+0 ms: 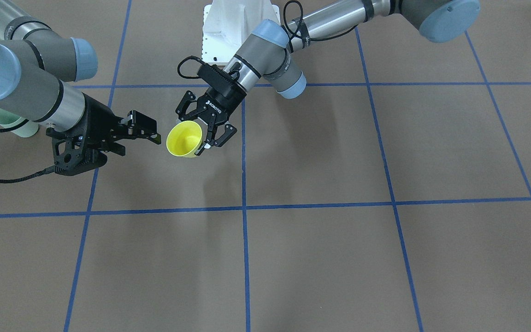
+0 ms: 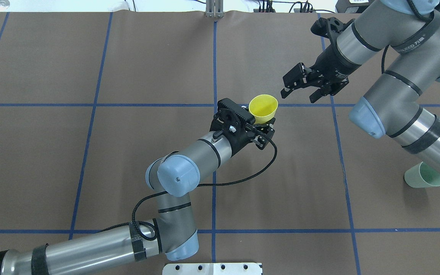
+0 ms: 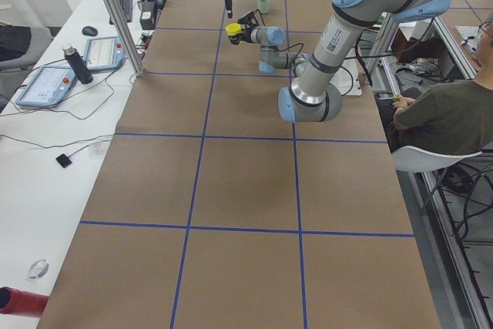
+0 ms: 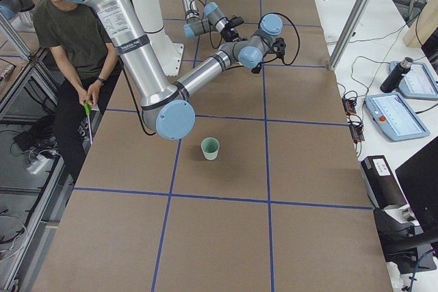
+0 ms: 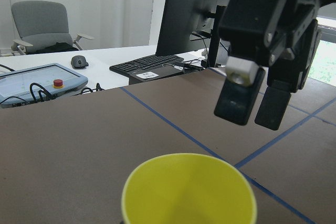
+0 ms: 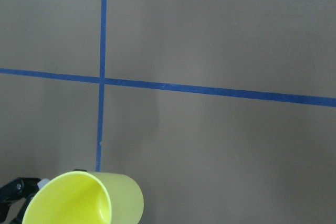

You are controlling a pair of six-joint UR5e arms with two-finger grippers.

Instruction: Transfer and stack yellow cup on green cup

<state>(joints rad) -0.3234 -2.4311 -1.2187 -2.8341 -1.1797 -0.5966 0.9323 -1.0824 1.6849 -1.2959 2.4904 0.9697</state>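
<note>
The yellow cup [image 2: 263, 107] hangs tilted above the table's middle, its mouth turned toward the right arm. My left gripper [image 2: 262, 123] is shut on its lower part; the same cup [image 1: 185, 138] shows beside that gripper [image 1: 204, 137] in the front view. A short way off, level with the cup, my right gripper [image 2: 295, 88] is open and empty, its fingers pointing mostly down. From the left wrist, the cup's rim [image 5: 189, 192] fills the bottom and the right gripper [image 5: 255, 103] hovers just beyond. The green cup [image 2: 424, 175] stands upright on the table, partly under the right arm.
The brown table is marked with a grid of blue tape [image 2: 215, 57]. A white robot base [image 1: 240, 23] sits at the table's edge. A seated person [image 4: 72, 39] is beside the table near the base. Monitors, a keyboard and tablets [image 3: 54, 82] lie on the side desk.
</note>
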